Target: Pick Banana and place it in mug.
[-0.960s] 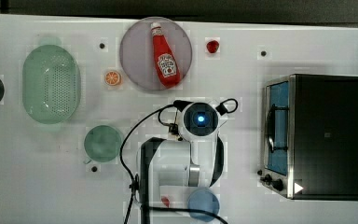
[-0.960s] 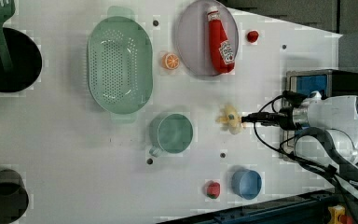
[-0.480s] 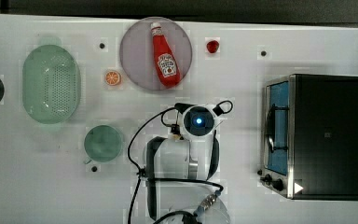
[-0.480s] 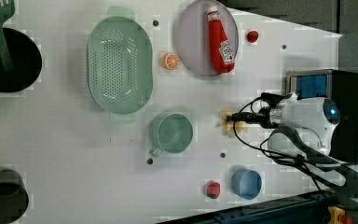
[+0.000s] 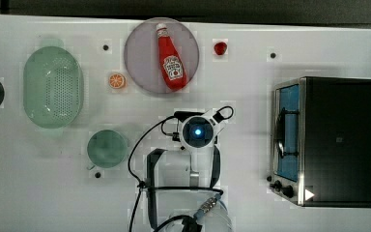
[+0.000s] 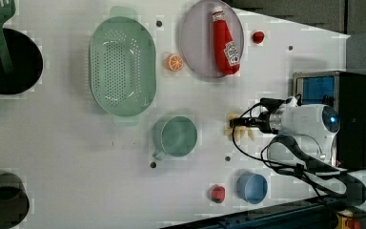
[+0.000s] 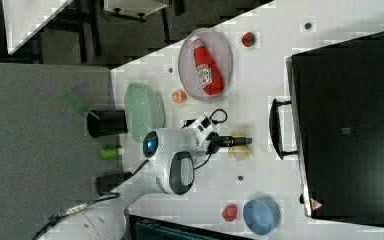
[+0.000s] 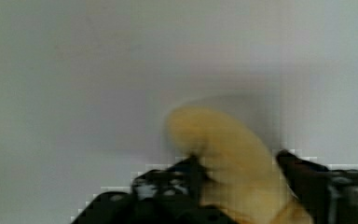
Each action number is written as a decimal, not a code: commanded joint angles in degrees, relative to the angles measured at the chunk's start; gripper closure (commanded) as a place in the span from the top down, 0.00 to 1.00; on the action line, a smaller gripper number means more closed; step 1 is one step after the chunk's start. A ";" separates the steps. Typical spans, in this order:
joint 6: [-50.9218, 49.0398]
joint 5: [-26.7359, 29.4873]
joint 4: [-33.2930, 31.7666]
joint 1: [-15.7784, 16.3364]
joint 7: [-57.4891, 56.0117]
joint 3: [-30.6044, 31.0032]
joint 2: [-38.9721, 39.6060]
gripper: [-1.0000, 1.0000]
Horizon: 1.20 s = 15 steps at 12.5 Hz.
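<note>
Banana (image 8: 233, 158) is seen between the gripper (image 8: 242, 175) fingers (image 8: 303, 172) in the wrist view, jaws part-closed around it, lying on the table (image 6: 76, 157); mug (image 6: 176, 136) sits well apart at the left view's left

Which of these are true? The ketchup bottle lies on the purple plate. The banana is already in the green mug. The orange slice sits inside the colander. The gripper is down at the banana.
1. True: the ketchup bottle lies on the purple plate.
2. False: the banana lies on the table, beside the mug.
3. False: the orange slice lies on the table between colander and plate.
4. True: the gripper has its fingers on either side of the banana.
</note>
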 commanded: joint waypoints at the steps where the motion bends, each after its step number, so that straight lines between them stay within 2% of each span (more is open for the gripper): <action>1: 0.29 1.00 0.02 -0.33 -1.53 -0.77 -2.29 0.38; 2: 0.18 1.03 -0.39 -0.37 -1.56 -0.91 -3.03 0.31; 5: -1.24 1.05 -0.96 -0.72 -1.55 -1.34 -7.48 0.31; 7: -6.05 1.11 -0.67 -0.89 -1.51 -1.51 -13.07 0.31; 12: -31.44 1.15 4.86 -1.26 -1.47 -2.54 -29.54 0.31; 15: -41.94 1.15 10.00 -1.18 -1.44 -2.46 -37.43 0.31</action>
